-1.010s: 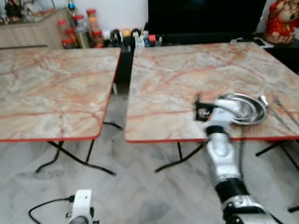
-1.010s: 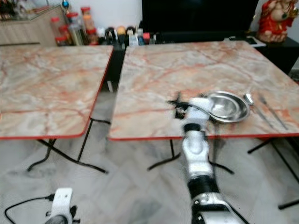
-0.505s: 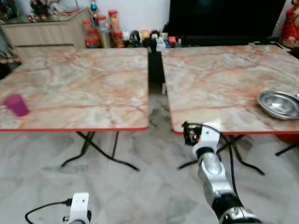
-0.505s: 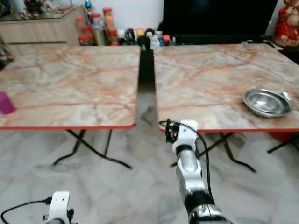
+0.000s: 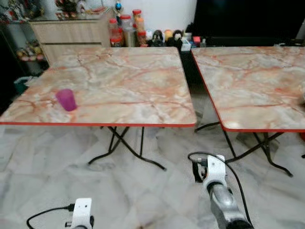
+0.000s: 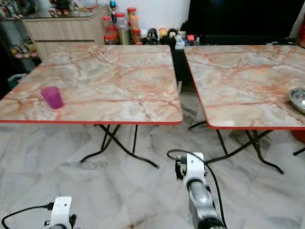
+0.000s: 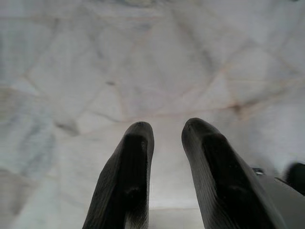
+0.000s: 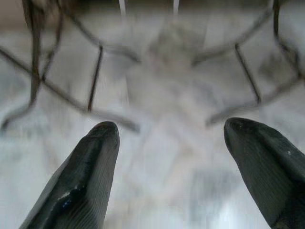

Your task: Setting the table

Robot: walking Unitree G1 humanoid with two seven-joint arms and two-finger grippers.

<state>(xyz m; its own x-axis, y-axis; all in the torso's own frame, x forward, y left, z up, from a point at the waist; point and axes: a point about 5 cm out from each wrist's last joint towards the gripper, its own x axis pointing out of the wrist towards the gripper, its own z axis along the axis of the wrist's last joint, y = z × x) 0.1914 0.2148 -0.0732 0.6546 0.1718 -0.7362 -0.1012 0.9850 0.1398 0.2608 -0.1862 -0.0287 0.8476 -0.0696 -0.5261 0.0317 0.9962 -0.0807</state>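
Observation:
A purple cup (image 5: pixel 66 99) stands upright near the left front edge of the left marble table (image 5: pixel 119 81). A steel bowl (image 6: pixel 299 99) lies on the right marble table (image 6: pixel 248 81), cut off by the picture's right edge. My right arm (image 5: pixel 217 191) is held low over the floor in front of the gap between the tables. My right gripper (image 8: pixel 171 126) is open wide, with nothing between its fingers, and points at the floor and the table legs. My left arm (image 5: pixel 81 214) hangs idle at the lower left. My left gripper (image 7: pixel 167 131) has its fingers a narrow gap apart over floor tiles.
Both tables have red edges and black folding legs (image 5: pixel 124 148). A gap (image 5: pixel 195 95) separates them. Jars and bottles (image 5: pixel 126 33) and a wooden cabinet (image 5: pixel 71 33) line the far wall, beside a dark screen (image 5: pixel 248 19). Marble floor (image 5: pixel 143 191) spreads in front.
The camera has swung left: the left table and purple cup came into view and the bowl slid to the right edge. My right arm came away from the bowl and dropped below table height.

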